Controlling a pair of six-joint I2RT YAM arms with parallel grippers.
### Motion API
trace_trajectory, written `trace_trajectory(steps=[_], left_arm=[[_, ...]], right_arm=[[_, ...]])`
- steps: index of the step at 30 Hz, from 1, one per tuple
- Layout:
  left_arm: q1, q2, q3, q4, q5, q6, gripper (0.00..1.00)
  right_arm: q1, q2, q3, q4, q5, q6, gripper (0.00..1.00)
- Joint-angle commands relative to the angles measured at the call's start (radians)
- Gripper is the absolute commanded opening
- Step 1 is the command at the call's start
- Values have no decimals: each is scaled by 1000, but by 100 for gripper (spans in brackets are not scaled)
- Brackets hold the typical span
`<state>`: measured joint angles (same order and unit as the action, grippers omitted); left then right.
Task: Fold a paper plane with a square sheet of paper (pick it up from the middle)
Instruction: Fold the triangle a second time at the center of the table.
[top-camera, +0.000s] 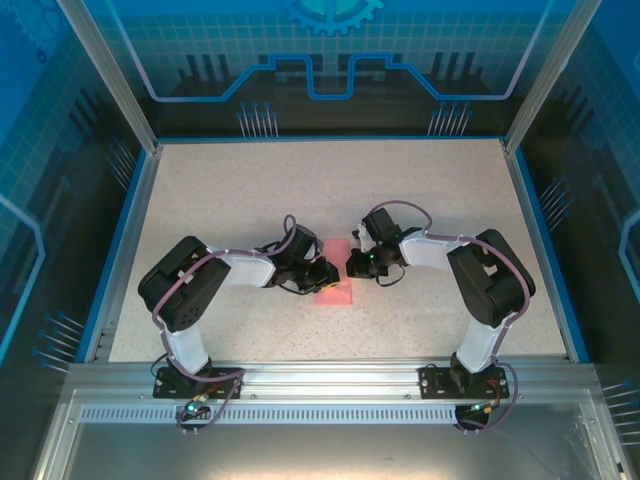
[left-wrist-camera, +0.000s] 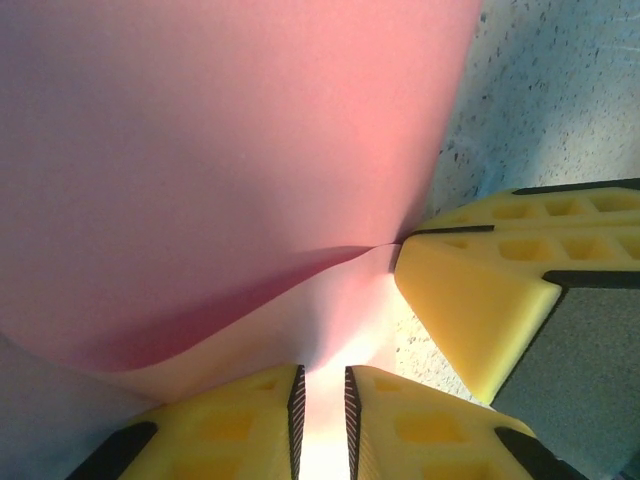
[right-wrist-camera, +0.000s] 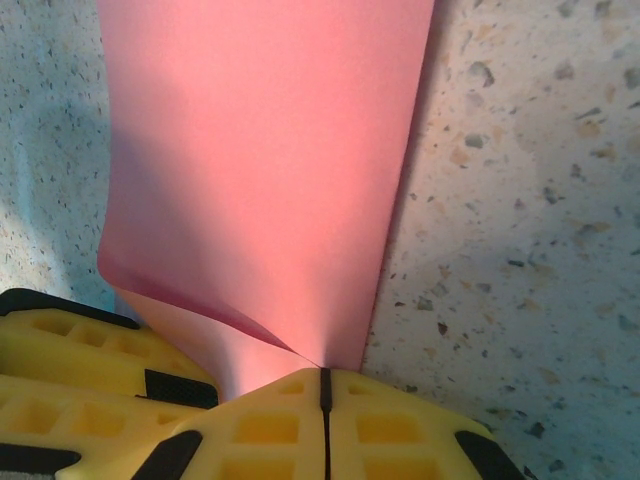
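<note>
Right gripper (right-wrist-camera: 323, 385) pinches the pink sheet (right-wrist-camera: 270, 180) on the speckled table (right-wrist-camera: 520, 250); left gripper (left-wrist-camera: 322, 390) is parted around it

The left arm (top-camera: 245, 268) and right arm (top-camera: 430, 248) share glossy black joint housings, white links and looping grey-purple cables (top-camera: 290, 226). A green dot (top-camera: 372, 258), possibly an indicator light, glows near the right wrist. Fingers (right-wrist-camera: 400, 400) are yellow with square moulded pockets and black ribbed pads.
</note>
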<state>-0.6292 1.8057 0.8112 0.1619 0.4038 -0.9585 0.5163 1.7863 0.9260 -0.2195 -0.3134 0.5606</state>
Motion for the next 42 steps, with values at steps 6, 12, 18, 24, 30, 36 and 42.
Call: trace_trajectory(steps=[6, 12, 18, 24, 30, 36, 42], left_arm=[[-2, 24, 24, -53, -17, 16, 21], [-4, 23, 20, -108, -53, -6, 18], [-7, 8, 4, -125, -90, -36, 16], [-10, 14, 6, -122, -103, -60, 15], [-10, 15, 0, -125, -119, -77, 14], [-10, 17, -1, -125, -121, -80, 14], [-10, 17, 3, -131, -124, -79, 14]], right_arm=[[-11, 38, 19, -35, 33, 19, 8], [-11, -72, 17, -52, 16, 39, 21], [1, -224, -40, -88, 38, 42, 23], [89, -203, -78, -69, -9, 71, 14], [129, -138, -101, -43, -34, 99, 9], [140, -116, -119, -62, -22, 87, 8], [140, -98, -119, -127, 52, 64, 8]])
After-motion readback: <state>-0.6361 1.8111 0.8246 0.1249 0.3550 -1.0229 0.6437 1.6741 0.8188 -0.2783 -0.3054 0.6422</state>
